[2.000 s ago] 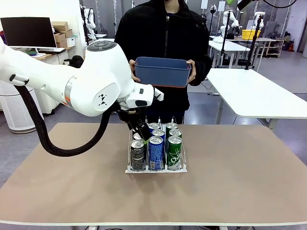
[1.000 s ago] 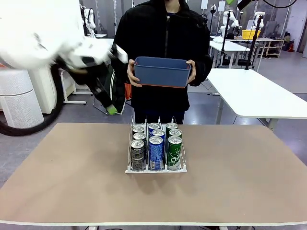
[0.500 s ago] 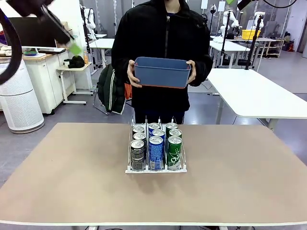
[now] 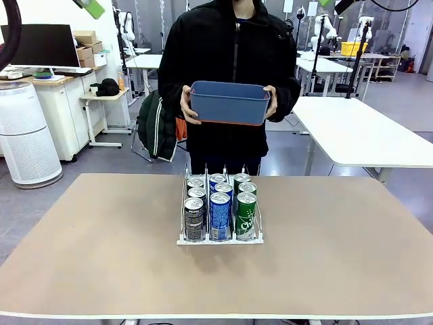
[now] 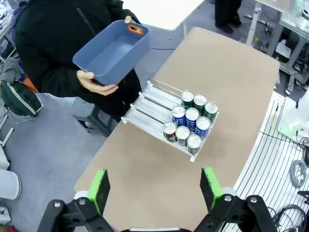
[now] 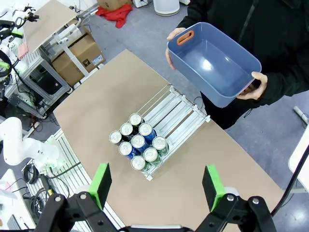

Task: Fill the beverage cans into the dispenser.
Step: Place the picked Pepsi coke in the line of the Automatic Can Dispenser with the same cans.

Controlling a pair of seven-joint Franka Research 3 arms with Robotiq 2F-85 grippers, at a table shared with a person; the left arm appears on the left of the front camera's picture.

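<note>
Several beverage cans [image 4: 220, 206] stand in the dispenser [image 4: 203, 241] at the table's middle: black ones in the left lane, blue in the middle, green on the right. They fill the near end of the dispenser [image 5: 147, 104], and its far rails lie bare. My left gripper [image 5: 154, 188] hangs open high above the table, nothing between its fingers, with the cans [image 5: 190, 123] far below. My right gripper [image 6: 157, 185] is also open and empty, high over the cans [image 6: 137, 142] and the dispenser [image 6: 181, 108].
A person at the far side holds an empty blue bin [image 4: 229, 101] in both hands above the table edge. The brown table [image 4: 338, 257] is bare around the dispenser. One green pad of my left gripper's fingers [image 4: 91, 7] shows at the top left of the front view.
My left arm has lifted from the dispenser's black-can lane, swinging up and left until just a green pad shows at the top. The cans and the bin stay put.
</note>
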